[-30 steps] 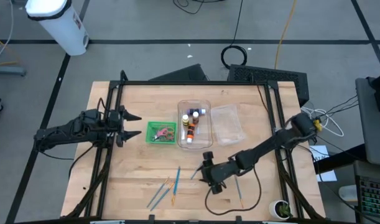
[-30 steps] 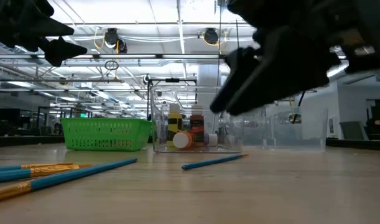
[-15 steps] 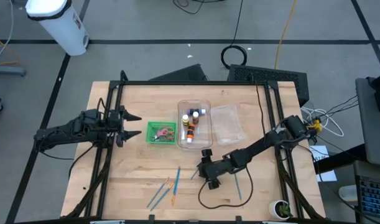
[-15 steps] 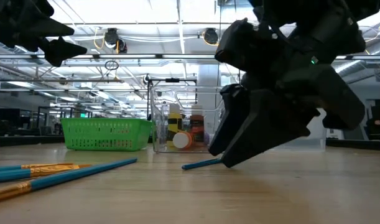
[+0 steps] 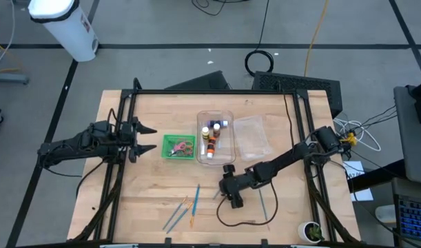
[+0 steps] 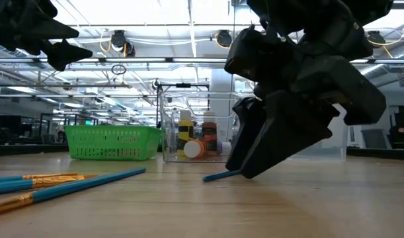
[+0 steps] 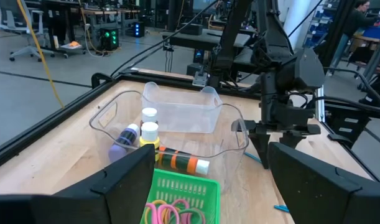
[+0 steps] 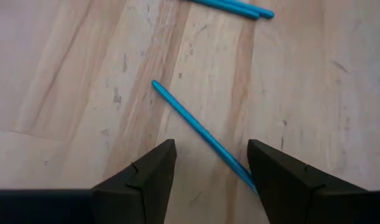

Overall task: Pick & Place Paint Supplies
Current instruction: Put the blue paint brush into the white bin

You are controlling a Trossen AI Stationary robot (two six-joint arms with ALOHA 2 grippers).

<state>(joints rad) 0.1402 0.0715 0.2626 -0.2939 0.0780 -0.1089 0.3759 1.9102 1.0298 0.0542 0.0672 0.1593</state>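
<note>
A thin blue brush [image 8: 196,127] lies flat on the wooden table [image 5: 148,186], also seen in the high view as the brush [image 5: 216,195]. My right gripper [image 8: 211,146] is open and slants down over it, one finger on each side, tips close to the table [image 6: 240,173]. My left gripper [image 5: 153,139] hangs open above the table's left side, facing the green basket [image 5: 177,147] of scissors, and holds nothing. Paint bottles [image 5: 210,138] lie in a clear bin [image 5: 225,114]. My right gripper stands astride the blue brush, whose near part [image 8: 242,174] runs close along one finger [image 8: 283,177]. I cannot tell whether that finger touches it. The brush lies flat on the table.
Several blue and orange brushes [image 5: 185,210] lie near the table's front edge, and another blue one [image 5: 264,207] lies right of my right gripper. A second clear bin [image 5: 252,138] stands right of the bottle bin. A black cable [image 5: 238,222] loops below the right arm.
My right gripper has gone down toward the table and a little toward its left edge, tipping more steeply downward, and now sits low over the blue brush. Its fingers have stayed open.
</note>
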